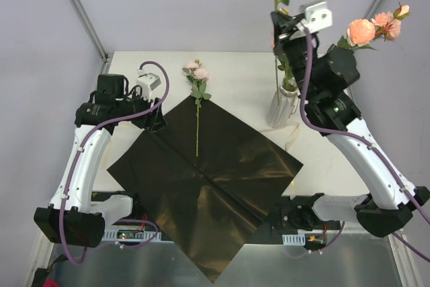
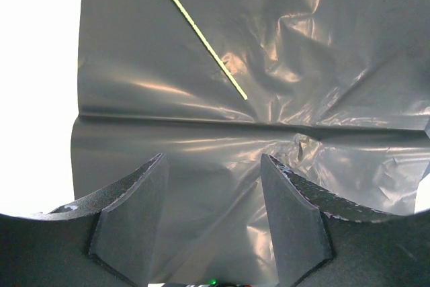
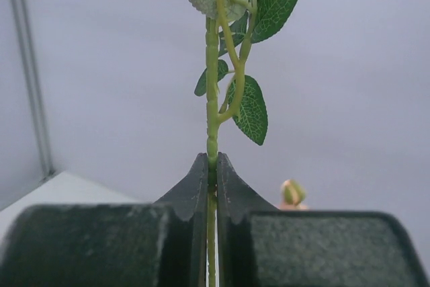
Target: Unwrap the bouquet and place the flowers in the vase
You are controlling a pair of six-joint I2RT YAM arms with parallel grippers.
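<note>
The right claw (image 3: 211,165) is pressed together on a rose stem (image 3: 212,85), its two dark fingers (image 3: 191,186) pinching it from either side so that it stands upright between them. Above the pinch the stem branches and carries green leaves (image 3: 252,109). Seen from above, this claw is raised high over the far right of the bench (image 1: 235,72). The stem it holds runs straight down to the mouth of the vase (image 1: 279,109). The vase stands upright on the bench just beyond the right corner of the black paper (image 1: 208,179). Peach blooms (image 1: 363,30) show to the right of that arm; where their stems go is hidden behind it. A cream ribbon (image 1: 293,136) curls on the bench beside the foot of the vase.

The left claw (image 2: 211,162) is spread, its fingers wide apart, and hangs well above the left part of the paper, which lies opened flat and creased. A single rose (image 1: 197,75) lies across the paper's far corner, with its thin stem on the black sheet and its pink blooms on the bare bench beyond
</note>
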